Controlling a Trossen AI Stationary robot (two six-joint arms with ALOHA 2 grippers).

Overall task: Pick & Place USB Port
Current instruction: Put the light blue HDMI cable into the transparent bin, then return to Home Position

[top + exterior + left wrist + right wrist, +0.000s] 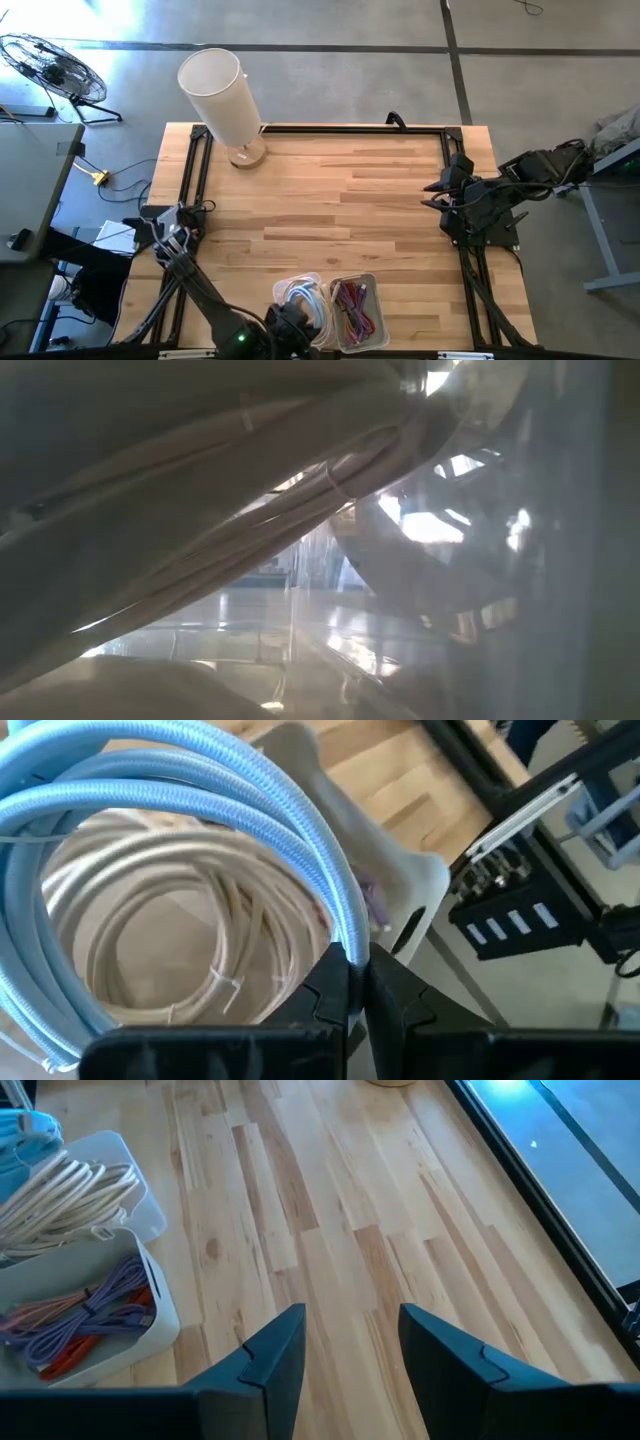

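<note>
Two tubs stand at the table's near edge. The left tub (pixel 298 295) holds coiled cream cables (pixel 170 920) and a light-blue braided cable (pixel 200 780). The right tub (pixel 356 310) holds purple and orange cables (pixel 85 1320). My left gripper (pixel 358 985) is over the left tub (pixel 420 880), shut on the blue cable. My right gripper (pixel 352 1342) is open and hovers over bare wood near the table's right edge (pixel 437 190), far from both tubs. The low view shows only cream cables (pixel 200 510) seen through a tub wall. My left gripper pinches the light-blue cable's coil at a bend of its loops (pixel 347 930) between its two fingers (pixel 325 990). The fingers lie across the strands, coming in from the near side and slanting down. The rest of the coil spreads over the cream cables in the tub.
A lamp with a white shade (pixel 222 95) stands at the far left of the table. A black frame (pixel 350 128) runs round the table's edges. The middle of the wooden top (pixel 340 210) is free room. A fan (pixel 50 65) stands on the floor beyond.
</note>
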